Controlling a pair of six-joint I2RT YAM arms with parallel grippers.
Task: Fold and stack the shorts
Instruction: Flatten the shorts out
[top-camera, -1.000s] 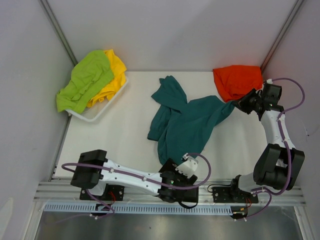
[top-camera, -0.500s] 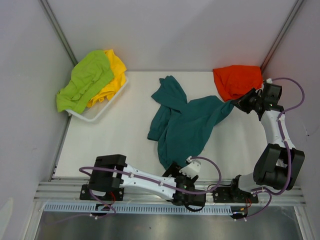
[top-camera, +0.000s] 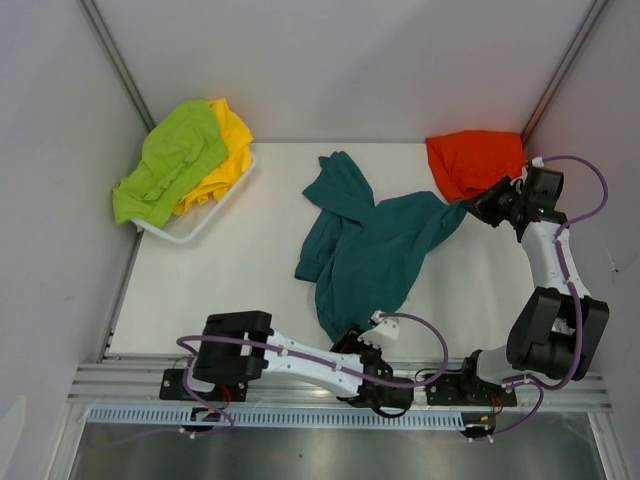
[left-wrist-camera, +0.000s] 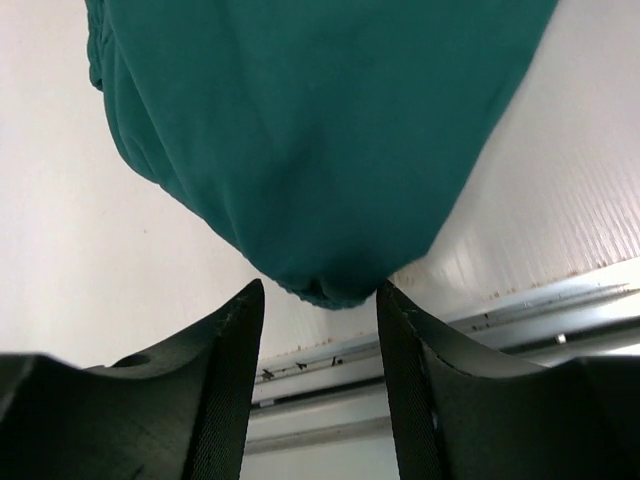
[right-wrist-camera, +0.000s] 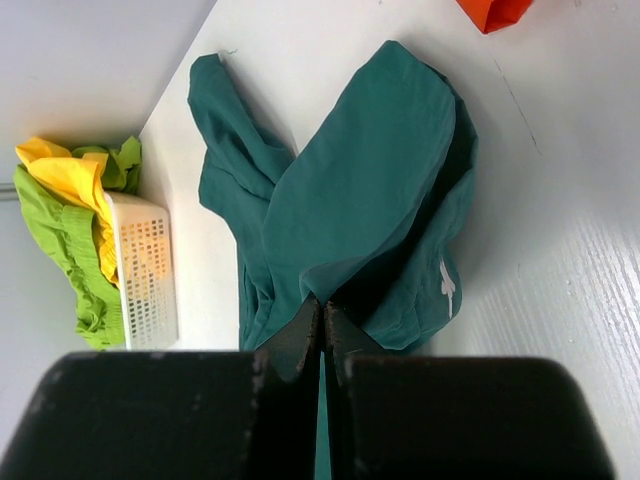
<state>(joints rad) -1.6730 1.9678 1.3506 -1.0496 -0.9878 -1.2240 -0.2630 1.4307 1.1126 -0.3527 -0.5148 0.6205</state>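
White, faintly ribbed table (top-camera: 220, 280) carries the teal shorts (top-camera: 375, 250), a soft matte knit sprawled in loose folds across its middle. Only the left wrist view shows their rounded lower hem lying between the dark fingers of the left pincer (left-wrist-camera: 320, 292), whose jaws stand partly apart around it. Only the right wrist view shows a small white logo, and the right pincer (right-wrist-camera: 322, 308) pinched tight on a teal edge. Orange shorts (top-camera: 475, 160) lie folded just beyond it.
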